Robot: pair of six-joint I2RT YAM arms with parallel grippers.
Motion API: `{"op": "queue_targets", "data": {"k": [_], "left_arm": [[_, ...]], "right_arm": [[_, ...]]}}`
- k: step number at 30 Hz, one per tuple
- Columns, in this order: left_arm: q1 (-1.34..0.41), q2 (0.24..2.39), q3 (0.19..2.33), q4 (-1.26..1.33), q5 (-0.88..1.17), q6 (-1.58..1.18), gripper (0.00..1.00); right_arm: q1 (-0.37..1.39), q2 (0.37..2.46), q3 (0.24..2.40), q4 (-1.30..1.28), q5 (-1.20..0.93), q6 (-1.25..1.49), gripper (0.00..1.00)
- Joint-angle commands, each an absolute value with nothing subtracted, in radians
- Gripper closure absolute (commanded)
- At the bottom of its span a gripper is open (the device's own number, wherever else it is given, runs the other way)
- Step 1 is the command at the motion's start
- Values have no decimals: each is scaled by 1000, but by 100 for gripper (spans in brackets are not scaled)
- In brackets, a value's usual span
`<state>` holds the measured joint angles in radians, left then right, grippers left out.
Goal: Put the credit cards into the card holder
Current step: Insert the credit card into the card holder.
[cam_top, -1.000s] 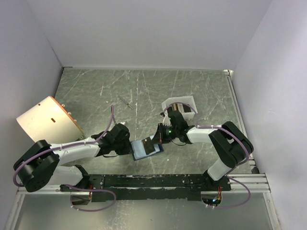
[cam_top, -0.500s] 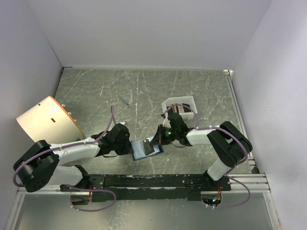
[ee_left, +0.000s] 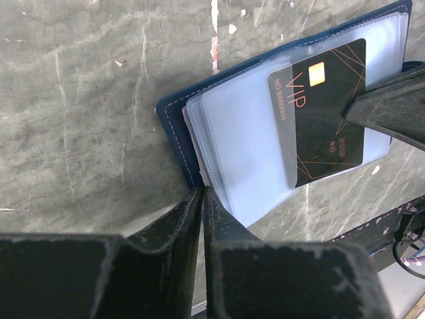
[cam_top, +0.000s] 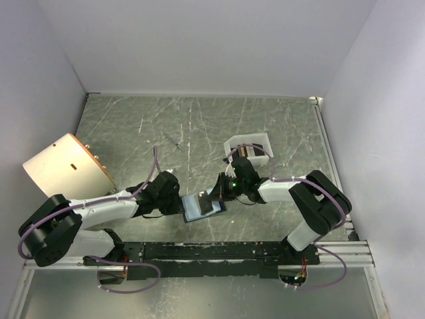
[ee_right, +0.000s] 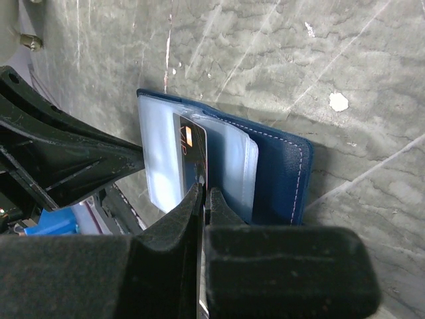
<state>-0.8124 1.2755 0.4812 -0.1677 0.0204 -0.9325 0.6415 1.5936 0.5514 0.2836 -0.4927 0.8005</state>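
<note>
The dark blue card holder point(cam_top: 194, 210) lies open on the table between the arms, its clear pockets facing up point(ee_left: 246, 153). My left gripper point(ee_left: 202, 193) is shut on the holder's near edge and pins it. My right gripper point(ee_right: 202, 193) is shut on a black VIP credit card point(ee_left: 329, 106), which sits partly inside a clear pocket; the card also shows in the right wrist view point(ee_right: 192, 156). More cards point(cam_top: 247, 152) lie in the white tray.
A white box-like tray point(cam_top: 232, 143) stands behind the right gripper. A tan and white rounded object point(cam_top: 63, 166) sits at the left edge. A small thin piece point(cam_top: 175, 141) lies on the table further back. White walls close in the sides.
My right gripper has stayed in place with the black card, still holding it at the open holder. The left arm has not moved.
</note>
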Motion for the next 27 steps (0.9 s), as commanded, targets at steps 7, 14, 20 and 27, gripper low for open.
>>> {"op": "queue_targets", "data": {"k": [7, 14, 20, 27], "left_arm": [[-808, 1279, 457, -204, 7, -926, 81], [-808, 1280, 460, -196, 12, -931, 81], [-808, 1277, 470, -205, 6, -929, 81], [-808, 1264, 463, -204, 2, -931, 81]], "right_arm": [[662, 1584, 490, 336, -443, 862, 100], [698, 1596, 503, 328, -422, 876, 98], [706, 1536, 548, 161, -328, 801, 72], [713, 1503, 572, 89, -328, 752, 60]]}}
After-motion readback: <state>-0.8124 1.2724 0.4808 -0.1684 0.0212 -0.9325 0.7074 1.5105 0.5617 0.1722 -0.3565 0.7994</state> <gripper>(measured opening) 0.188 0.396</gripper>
